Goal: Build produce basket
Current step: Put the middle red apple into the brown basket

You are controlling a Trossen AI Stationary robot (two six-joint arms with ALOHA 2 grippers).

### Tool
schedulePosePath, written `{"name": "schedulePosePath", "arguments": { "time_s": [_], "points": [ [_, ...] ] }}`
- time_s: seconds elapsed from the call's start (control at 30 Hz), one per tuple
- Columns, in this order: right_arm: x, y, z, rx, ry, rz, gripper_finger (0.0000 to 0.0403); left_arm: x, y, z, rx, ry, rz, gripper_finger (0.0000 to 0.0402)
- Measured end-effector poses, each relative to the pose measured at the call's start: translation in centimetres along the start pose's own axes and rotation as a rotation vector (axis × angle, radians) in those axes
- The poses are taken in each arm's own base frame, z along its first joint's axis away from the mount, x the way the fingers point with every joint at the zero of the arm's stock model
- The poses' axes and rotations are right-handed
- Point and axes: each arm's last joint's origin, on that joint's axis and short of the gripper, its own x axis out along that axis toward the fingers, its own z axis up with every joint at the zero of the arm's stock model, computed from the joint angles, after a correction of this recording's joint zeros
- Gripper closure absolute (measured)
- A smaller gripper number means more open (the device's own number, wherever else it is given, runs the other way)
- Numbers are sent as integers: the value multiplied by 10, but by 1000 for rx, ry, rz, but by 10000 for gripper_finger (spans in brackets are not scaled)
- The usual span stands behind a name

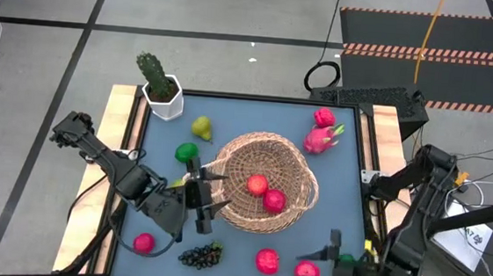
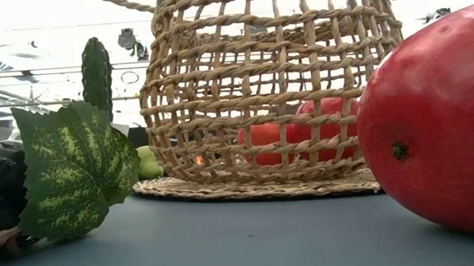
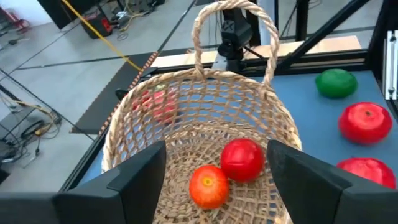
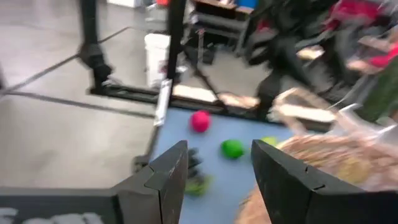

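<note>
High view: left claw (image 1: 208, 190) is closing and empty at the wicker basket (image 1: 293, 164) rim, two red fruits (image 1: 265, 192) presumably just deposited inside.

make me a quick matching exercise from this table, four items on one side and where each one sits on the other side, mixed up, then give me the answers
Things:
1. potted cactus
2. grape bunch
3. dragon fruit
4. two red fruits

Places:
A. inside the basket
B. far left corner of the table
C. near edge, in front of the basket
D. just outside the basket's far right rim

Pairs: 1-B, 2-C, 3-D, 4-A
</note>
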Motion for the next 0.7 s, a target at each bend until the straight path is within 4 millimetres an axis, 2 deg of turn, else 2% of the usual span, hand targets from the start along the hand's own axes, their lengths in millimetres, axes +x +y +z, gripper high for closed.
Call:
{"name": "schedulePosePath", "arguments": {
  "time_s": [0.13, 0.27, 0.47, 0.7],
  "points": [
    [12, 13, -14, 59, 79, 101, 231, -2, -2, 0, -6, -4, -4, 135],
    [23, 21, -33, 23, 188, 158, 231, -6, -6, -1, -20, -8, -24, 137],
    [38, 26, -60, -20, 329, 135, 231, -11, -11, 1, -32, -33, -46, 139],
    [48, 26, -91, -51, 401, 86, 231, -17, -19, 0, 12, -32, -140, 156]
  ]
}}
